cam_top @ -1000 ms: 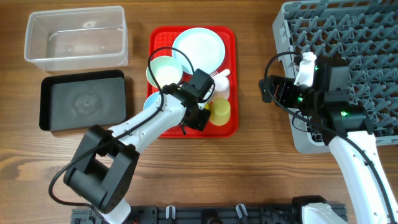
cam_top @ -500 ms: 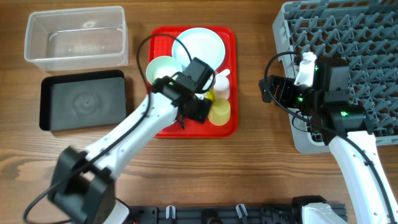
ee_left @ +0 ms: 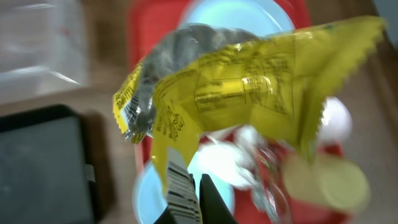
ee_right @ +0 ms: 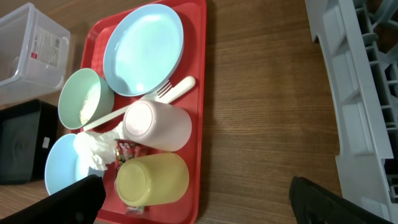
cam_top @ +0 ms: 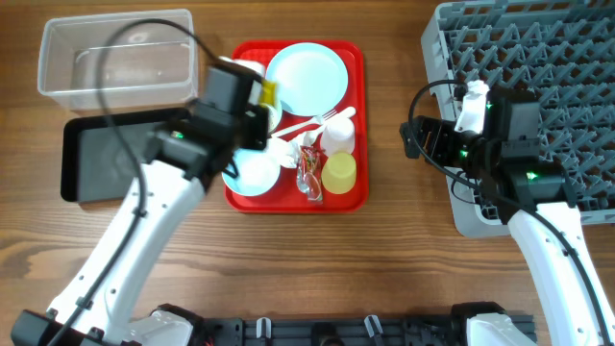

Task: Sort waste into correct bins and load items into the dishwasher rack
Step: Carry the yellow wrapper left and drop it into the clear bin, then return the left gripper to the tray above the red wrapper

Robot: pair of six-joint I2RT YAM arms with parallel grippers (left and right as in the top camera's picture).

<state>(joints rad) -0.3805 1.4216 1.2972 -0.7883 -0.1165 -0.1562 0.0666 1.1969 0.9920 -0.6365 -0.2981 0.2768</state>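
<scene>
Left gripper (ee_left: 194, 208) clenched on one yellow wrapper (ee_left: 249, 93); the wrapper hangs crumpled from the jaws, held up above the left part of the red serving tray (cam_top: 359, 86), just beside the plate (cam_top: 307, 77); my left wrist view is blurred.

Right gripper (cam_top: 417, 137) released, jaws spread wide; it hangs over the wooden surface (cam_top: 404, 250) between the red serving tray and the dishwasher rack (cam_top: 538, 58).

My count on the red serving tray, from the right wrist view:
- one plate, pale blue
- two bowls: a greenish bowl (ee_right: 86, 98) beside the plate and a blue bowl (ee_right: 59, 177) at the tray's corner
- two cups: one white cup (ee_right: 155, 124) and one yellow cup (ee_right: 152, 177), just beside each other
- one fork (ee_right: 174, 89), white, tines at the plate's rim
- one spoon (ee_right: 106, 115); I can only make out its handle
- one white tissue (ee_right: 96, 149) at the blue bowl's rim
- one red wrapper (ee_right: 127, 149) between the tissue and the cups

Bins: two, both left of the red serving tray; one clear tub (cam_top: 58, 91) and one black tray (cam_top: 86, 183) just beside it.
</scene>
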